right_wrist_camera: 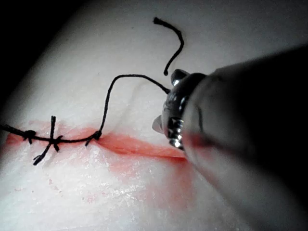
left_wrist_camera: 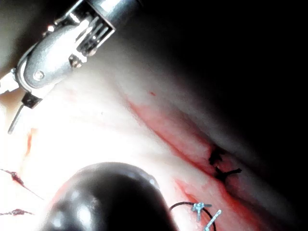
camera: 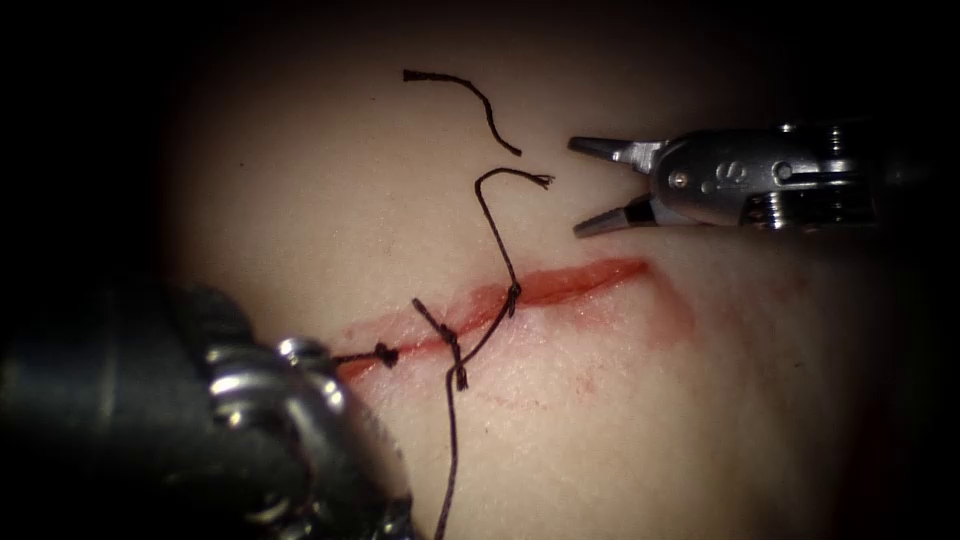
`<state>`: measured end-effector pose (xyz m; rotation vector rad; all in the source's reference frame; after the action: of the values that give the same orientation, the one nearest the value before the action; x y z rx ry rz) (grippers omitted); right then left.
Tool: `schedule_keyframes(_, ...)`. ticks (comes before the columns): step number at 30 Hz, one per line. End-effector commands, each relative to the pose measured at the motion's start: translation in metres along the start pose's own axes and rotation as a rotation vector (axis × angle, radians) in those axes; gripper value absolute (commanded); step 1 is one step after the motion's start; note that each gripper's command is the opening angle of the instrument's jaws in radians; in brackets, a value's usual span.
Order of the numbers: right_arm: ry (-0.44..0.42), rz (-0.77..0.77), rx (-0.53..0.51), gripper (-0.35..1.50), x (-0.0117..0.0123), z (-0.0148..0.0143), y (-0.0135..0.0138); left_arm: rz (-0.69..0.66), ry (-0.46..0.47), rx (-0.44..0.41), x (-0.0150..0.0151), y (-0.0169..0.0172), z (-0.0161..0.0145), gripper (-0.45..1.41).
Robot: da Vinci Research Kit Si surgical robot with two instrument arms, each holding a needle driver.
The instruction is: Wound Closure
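While the right tool hovers at upper right, jaws apart and empty, the left tool sits lower left, jaws hidden; I cannot tell their state or hold. Thread runs knotted along the cut in the tissue, a cut end lying loose above; judged risk: a snagged tail could loosen knots.

Endoscope above-front of cut; wrist views close along shafts; all share cut, thread.

Two silver steel needle drivers

Right tool: tapered jaws, round pivot screw, stamped "S". Left tool: ridged wrist, dark shaft.
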<state>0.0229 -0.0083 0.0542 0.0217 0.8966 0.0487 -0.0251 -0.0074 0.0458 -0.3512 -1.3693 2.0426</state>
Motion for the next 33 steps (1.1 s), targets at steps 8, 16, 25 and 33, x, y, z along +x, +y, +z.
schedule_keyframes(8,0.097,0.326,0.168,-0.35,0.0051,-0.0003,-0.0020,0.035,-0.006,0.126,0.0011,-0.0015,-0.0007,-0.45)
schedule_keyframes(16,0.240,0.387,0.134,-0.35,0.0089,0.0049,-0.0028,0.155,0.021,0.109,0.0021,0.0006,-0.0021,-0.45)
schedule_keyframes(25,0.464,0.244,0.478,-0.35,0.0093,0.0082,-0.0073,0.219,0.039,0.096,0.0027,0.0014,-0.0035,-0.45)
schedule_keyframes(33,0.500,0.331,0.744,-0.35,0.0091,0.0068,-0.0102,0.215,0.043,0.257,0.0023,-0.0022,-0.0057,-0.45)
